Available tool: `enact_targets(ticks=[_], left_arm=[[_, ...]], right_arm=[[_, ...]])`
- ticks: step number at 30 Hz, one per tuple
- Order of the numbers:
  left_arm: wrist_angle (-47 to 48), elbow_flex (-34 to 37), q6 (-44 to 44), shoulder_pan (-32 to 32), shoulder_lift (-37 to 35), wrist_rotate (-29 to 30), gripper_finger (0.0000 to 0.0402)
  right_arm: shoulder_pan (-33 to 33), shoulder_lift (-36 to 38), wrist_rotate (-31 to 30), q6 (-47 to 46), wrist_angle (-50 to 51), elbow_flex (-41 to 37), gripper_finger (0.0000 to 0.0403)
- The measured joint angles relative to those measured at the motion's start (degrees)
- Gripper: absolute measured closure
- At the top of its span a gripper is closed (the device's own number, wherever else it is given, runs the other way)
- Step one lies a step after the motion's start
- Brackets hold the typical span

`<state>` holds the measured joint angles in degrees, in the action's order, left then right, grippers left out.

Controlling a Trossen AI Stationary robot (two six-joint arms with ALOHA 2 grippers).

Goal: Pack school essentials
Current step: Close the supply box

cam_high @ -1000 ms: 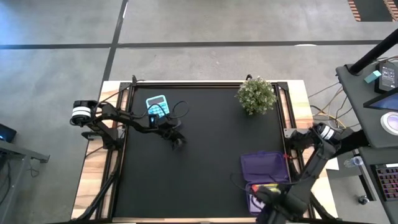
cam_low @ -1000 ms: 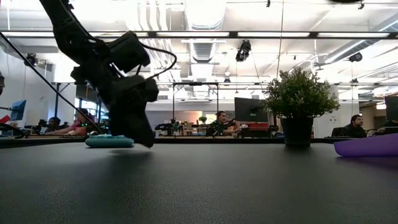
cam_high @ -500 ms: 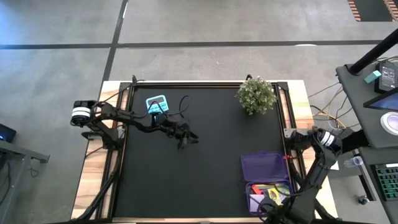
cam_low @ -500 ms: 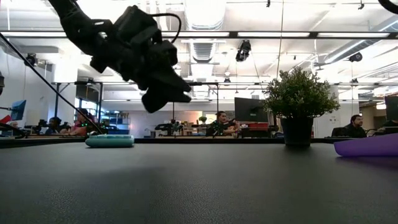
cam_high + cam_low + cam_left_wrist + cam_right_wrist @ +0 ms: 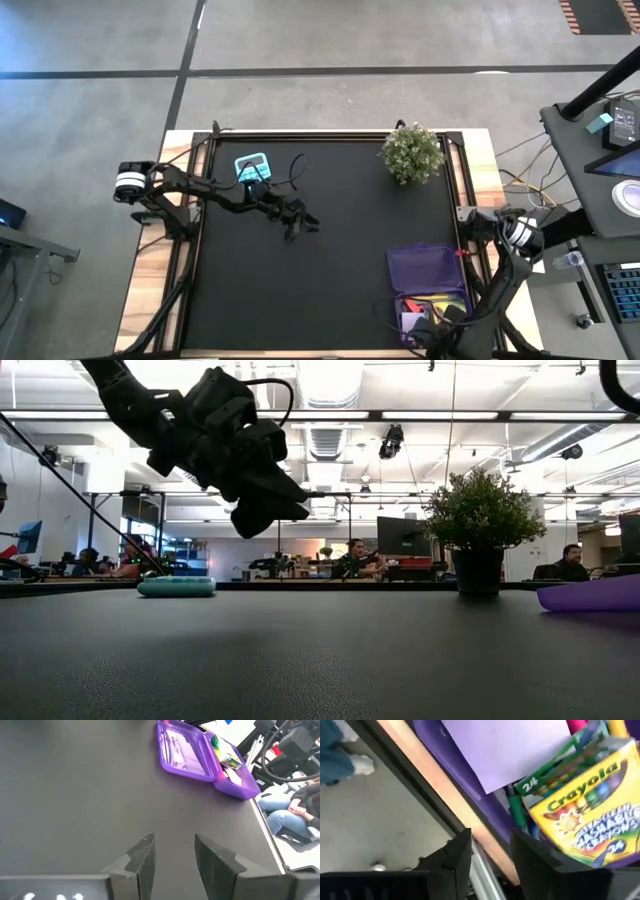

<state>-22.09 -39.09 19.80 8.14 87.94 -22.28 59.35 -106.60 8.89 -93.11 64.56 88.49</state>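
Note:
The open purple case (image 5: 425,268) lies near the table's right near corner. Its tray holds the yellow crayon box (image 5: 590,820), a pale note pad (image 5: 505,745) and green and pink pens (image 5: 520,805). The crayon box rests tilted on the pens. My right gripper (image 5: 490,837) hovers open over the case's near edge (image 5: 470,807) and touches nothing; the high view shows it at the tray (image 5: 432,322). My left gripper (image 5: 172,840) is open and empty, raised above the table's middle left (image 5: 308,222), pointing toward the case (image 5: 200,757). Eraser and scissors are not visible.
A flat teal device with a pale screen (image 5: 251,166) lies on the far left of the mat, behind my left arm (image 5: 176,587). A bushy potted plant (image 5: 411,153) stands at the far right (image 5: 478,525). Bare black mat (image 5: 340,290) lies between left gripper and case.
My left gripper rose off the mat, moved a little toward the right and tipped from pointing down to nearly level, then held still. My right arm drew back toward the near edge, uncovering the things in the case's tray.

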Motion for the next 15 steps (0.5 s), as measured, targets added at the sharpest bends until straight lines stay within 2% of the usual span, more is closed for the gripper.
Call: enact_targets(ticks=[10,15], left_arm=[[-0.03,0.02,-1.08,0.0,0.0,-0.02,0.0283],[-0.04,0.02,-1.06,0.02,0.0,-0.02,0.0283]], right_arm=[[0.02,-4.32,0.02,16.37,-1.0,-0.17,0.0277],[0.02,-6.9,-0.12,21.49,-0.72,0.19,0.0282]])
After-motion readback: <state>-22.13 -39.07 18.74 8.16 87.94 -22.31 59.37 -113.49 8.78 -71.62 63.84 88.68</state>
